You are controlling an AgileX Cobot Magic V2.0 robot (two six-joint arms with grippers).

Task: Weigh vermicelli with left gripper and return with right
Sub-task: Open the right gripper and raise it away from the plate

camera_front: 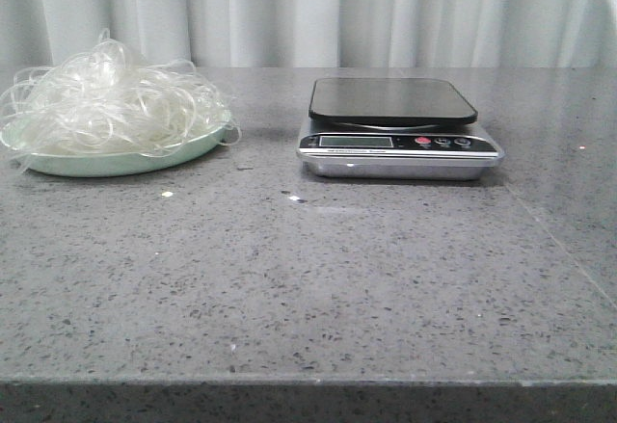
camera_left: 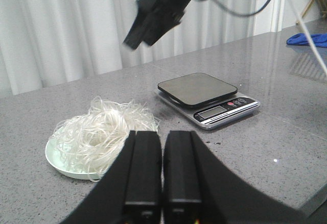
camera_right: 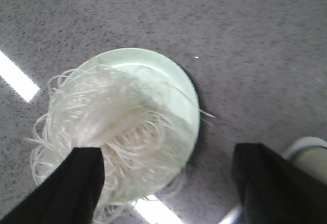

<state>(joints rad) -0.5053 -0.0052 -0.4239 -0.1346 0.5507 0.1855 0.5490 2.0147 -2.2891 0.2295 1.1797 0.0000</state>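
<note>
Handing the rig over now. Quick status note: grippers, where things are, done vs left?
Left gripper: shut, empty, back from the plate.
Right gripper: open, empty, above the plate.
Vermicelli: piled on the pale green plate, at the table's left in the front view.
Scale: right of the plate, platform bare.
Done: vermicelli weighed and back on the plate.
Left: only the arms drawing back; the vermicelli stays on the plate.

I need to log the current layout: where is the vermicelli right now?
In the front view the vermicelli lies heaped on the pale green plate at the table's left, left of the empty scale.
</note>
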